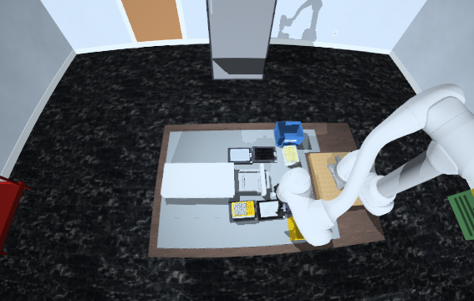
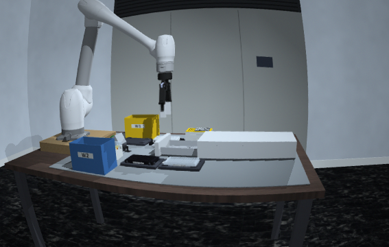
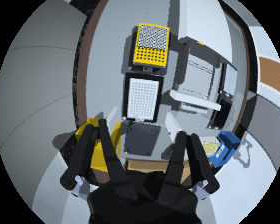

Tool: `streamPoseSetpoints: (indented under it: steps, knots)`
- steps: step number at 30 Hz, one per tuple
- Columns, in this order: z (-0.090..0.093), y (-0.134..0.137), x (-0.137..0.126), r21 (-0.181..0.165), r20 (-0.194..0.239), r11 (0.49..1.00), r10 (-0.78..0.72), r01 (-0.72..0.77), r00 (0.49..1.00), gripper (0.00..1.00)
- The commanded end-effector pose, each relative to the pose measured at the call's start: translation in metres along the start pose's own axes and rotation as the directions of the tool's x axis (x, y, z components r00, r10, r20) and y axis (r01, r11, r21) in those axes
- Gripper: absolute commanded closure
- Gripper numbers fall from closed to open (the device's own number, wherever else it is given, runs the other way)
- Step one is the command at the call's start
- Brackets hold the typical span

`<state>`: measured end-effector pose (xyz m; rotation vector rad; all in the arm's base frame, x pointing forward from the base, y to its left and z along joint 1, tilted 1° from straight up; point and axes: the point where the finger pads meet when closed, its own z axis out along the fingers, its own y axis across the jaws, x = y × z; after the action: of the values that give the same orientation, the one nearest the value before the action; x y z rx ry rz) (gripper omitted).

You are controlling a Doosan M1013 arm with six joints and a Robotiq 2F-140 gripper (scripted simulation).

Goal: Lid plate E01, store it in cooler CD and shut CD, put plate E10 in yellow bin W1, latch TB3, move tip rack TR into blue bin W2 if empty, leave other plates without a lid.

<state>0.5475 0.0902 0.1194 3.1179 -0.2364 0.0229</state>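
My gripper hangs high above the bench, beside the yellow bin W1, with its fingers open and nothing between them. In the wrist view a dark empty nest lies straight below. Beyond it is the white plate, then the yellow tip rack TR. In the overhead view the white plate sits next to the yellow rack. My wrist hides the gripper there. The cooler CD has its drawer pulled open. The tip box TB3 stands by the blue bin W2.
A black plate and a pale plate or lid sit in the far row of nests. The arm's base stands on a tan block at the bench's right. W1 is partly hidden under my arm.
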Motion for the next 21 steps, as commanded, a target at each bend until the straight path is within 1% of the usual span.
streamPoseSetpoints:
  steps: [1,11,18,21]
  knots:
    - [-0.001,0.0,0.0,0.0,0.0,1.0,0.0,0.0,1.0,0.34]
    - [-0.001,0.0,0.0,0.0,0.0,1.0,0.0,0.0,1.0,0.34]
    - [0.008,0.0,0.0,0.0,0.0,1.0,0.0,0.0,1.0,0.34]
    - [0.01,0.0,0.0,0.0,0.0,1.0,0.0,0.0,1.0,0.34]
